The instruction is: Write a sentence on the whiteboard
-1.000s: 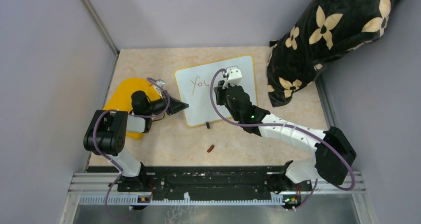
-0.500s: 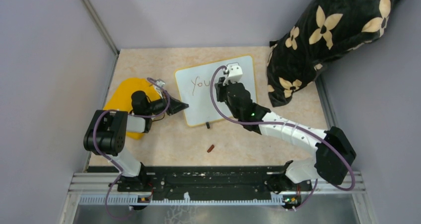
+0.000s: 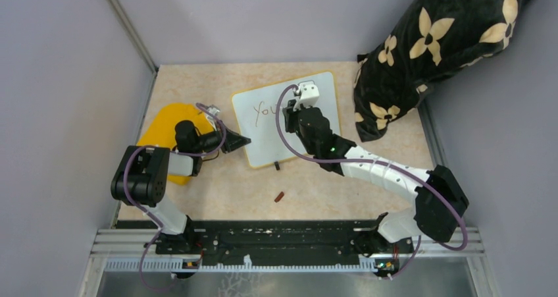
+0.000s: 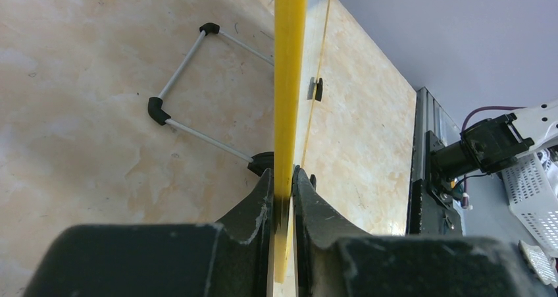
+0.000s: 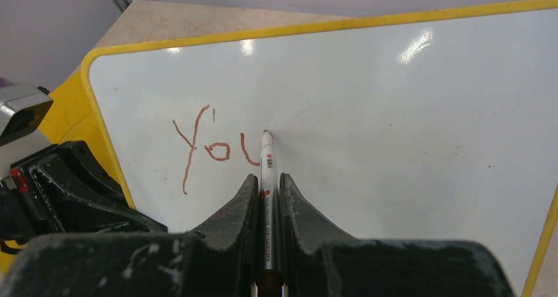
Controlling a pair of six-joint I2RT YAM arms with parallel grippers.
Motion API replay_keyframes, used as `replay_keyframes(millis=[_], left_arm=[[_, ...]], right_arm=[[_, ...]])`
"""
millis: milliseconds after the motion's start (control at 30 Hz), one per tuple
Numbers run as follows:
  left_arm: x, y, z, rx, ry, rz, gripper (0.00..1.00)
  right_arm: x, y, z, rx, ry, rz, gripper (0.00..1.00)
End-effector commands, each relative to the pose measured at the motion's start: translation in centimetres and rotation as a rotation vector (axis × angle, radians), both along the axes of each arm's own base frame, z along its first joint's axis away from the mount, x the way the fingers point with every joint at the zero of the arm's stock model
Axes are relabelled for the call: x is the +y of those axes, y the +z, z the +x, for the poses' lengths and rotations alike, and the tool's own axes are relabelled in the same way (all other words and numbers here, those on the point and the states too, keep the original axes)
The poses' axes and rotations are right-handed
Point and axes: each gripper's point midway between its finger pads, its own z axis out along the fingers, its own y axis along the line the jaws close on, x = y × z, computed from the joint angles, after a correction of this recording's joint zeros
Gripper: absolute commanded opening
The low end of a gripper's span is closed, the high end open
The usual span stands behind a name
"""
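The whiteboard (image 3: 263,142) stands propped up on the table, white with a thin yellow rim (image 4: 289,80). My left gripper (image 3: 242,140) (image 4: 283,178) is shut on its left edge. On the board's face (image 5: 395,112) the sentence (image 5: 210,149) (image 3: 264,109) reads "You" in thin reddish-brown strokes. My right gripper (image 5: 267,177) (image 3: 294,112) is shut on a white marker (image 5: 267,159). The marker's tip touches the board at the top of the right stroke of the "u".
A yellow cloth (image 3: 164,122) lies left of the board, under my left arm. A small reddish cap (image 3: 279,196) rests on the table near the arms. A black flowered pillow (image 3: 428,47) fills the back right. A wire stand (image 4: 197,80) behind the board props it up.
My right gripper has moved a little away from the arm bases with the marker, drawing the right stroke of the "u" upward. The left gripper and the board have stayed put.
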Motion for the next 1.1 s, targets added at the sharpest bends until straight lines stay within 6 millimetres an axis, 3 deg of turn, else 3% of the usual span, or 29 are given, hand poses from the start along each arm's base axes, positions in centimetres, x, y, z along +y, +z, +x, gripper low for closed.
replay_keyframes(millis=[0, 233, 467, 1067], left_arm=[[0.0, -0.4, 0.4, -0.008, 0.014, 0.026, 0.00], [0.1, -0.4, 0.4, -0.009, 0.017, 0.029, 0.00], [0.1, -0.4, 0.5, -0.010, 0.019, 0.032, 0.00], [0.1, -0.6, 0.5, -0.004, 0.019, 0.033, 0.00]], right_arm=[[-0.8, 3.3, -0.1, -0.053, -0.014, 0.057, 0.00], [-3.0, 4.8, -1.1, -0.076, -0.043, 0.084, 0.00], [-5.8, 4.0, 0.3, -0.055, -0.115, 0.102, 0.00], [-5.2, 3.0, 1.9, -0.050, -0.132, 0.101, 0.00]])
